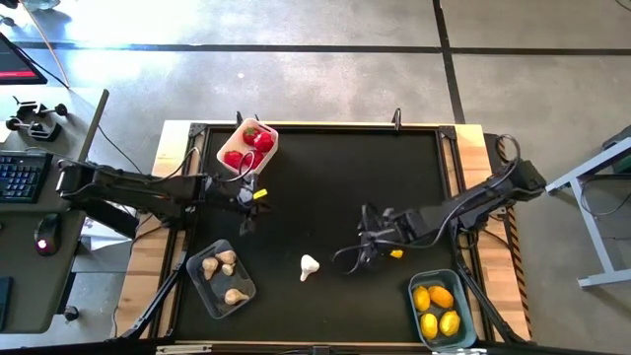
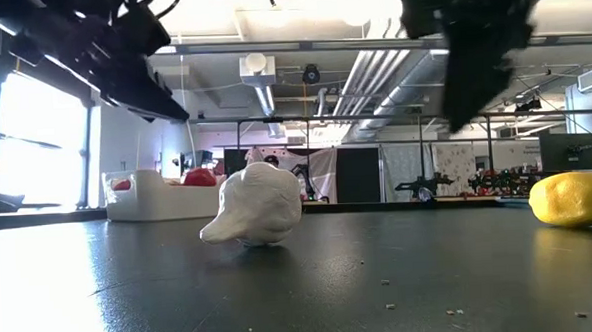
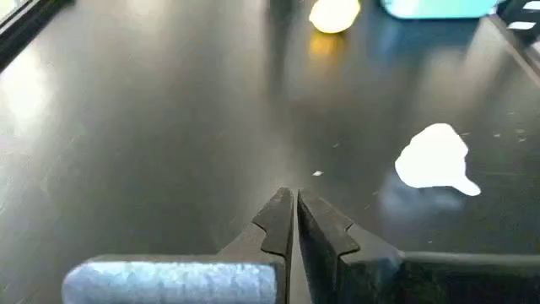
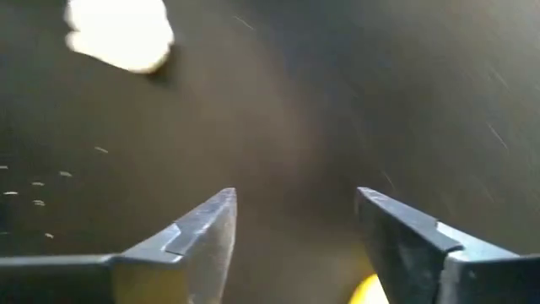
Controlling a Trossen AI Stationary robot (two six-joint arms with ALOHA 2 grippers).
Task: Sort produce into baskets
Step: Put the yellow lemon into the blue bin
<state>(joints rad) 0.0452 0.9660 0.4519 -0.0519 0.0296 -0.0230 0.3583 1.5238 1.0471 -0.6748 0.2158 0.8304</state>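
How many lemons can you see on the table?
5. Four sit in the blue tub at the near right corner. One lemon lies loose on the mat beside the right gripper. Others may be hidden.

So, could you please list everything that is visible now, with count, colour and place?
tomatoes: about three, red, in the white basket
white basket: one, far edge of the mat, left of centre
garlic bulbs: three, beige, in the clear basket
clear basket: one, greyish, near left corner
loose garlic bulb: one, whitish, on the mat, near middle
lemons: about four, yellow, in the blue basket
blue basket: one, light blue, near right corner
loose lemon: one, yellow, on the mat beside the right gripper
black mat: one, covers the table
left gripper: shut, empty, near the white basket
right gripper: open, empty, between loose garlic bulb and loose lemon
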